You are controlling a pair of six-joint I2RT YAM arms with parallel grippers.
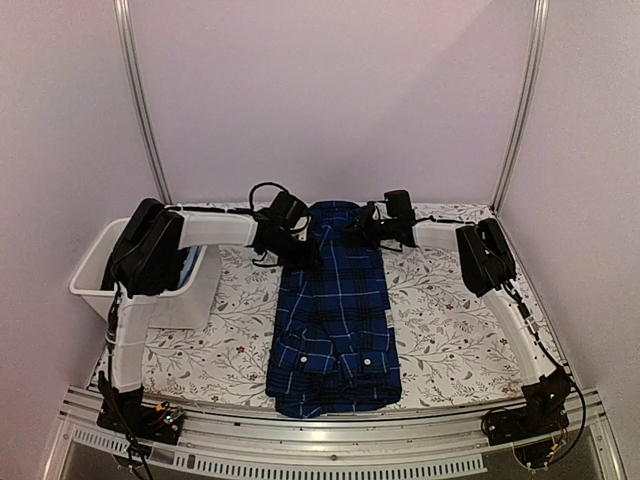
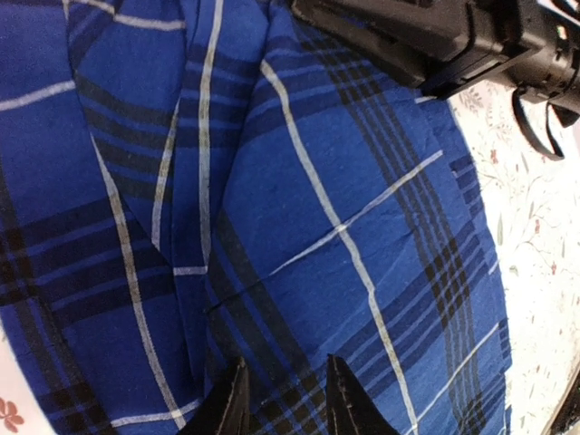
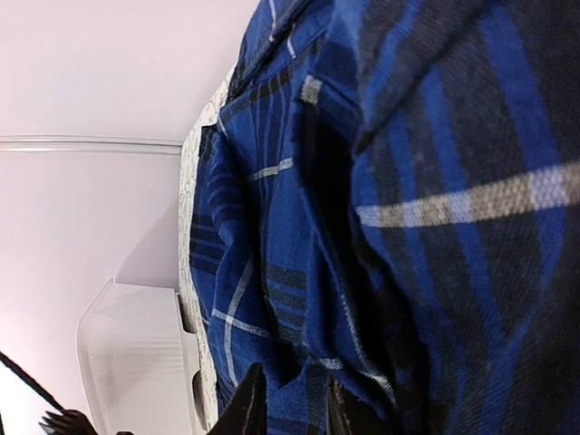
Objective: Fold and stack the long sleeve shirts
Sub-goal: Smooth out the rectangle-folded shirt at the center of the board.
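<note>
A navy blue plaid shirt (image 1: 335, 320) lies lengthwise down the middle of the table, folded narrow, with its cuffs and white buttons toward the near edge. My left gripper (image 1: 295, 240) is at the far left corner of the shirt. In the left wrist view (image 2: 285, 403) its jaws stand narrowly apart with plaid cloth (image 2: 317, 181) between them. My right gripper (image 1: 372, 230) is at the far right corner. In the right wrist view (image 3: 290, 408) its jaws stand apart over bunched plaid cloth (image 3: 408, 227). The right gripper also shows in the left wrist view (image 2: 426, 36).
A white bin (image 1: 95, 270) stands at the left of the table under my left arm, with a bit of light-blue fabric (image 1: 192, 265) showing inside. The bin also shows in the right wrist view (image 3: 136, 362). A floral cloth (image 1: 440, 320) covers the table.
</note>
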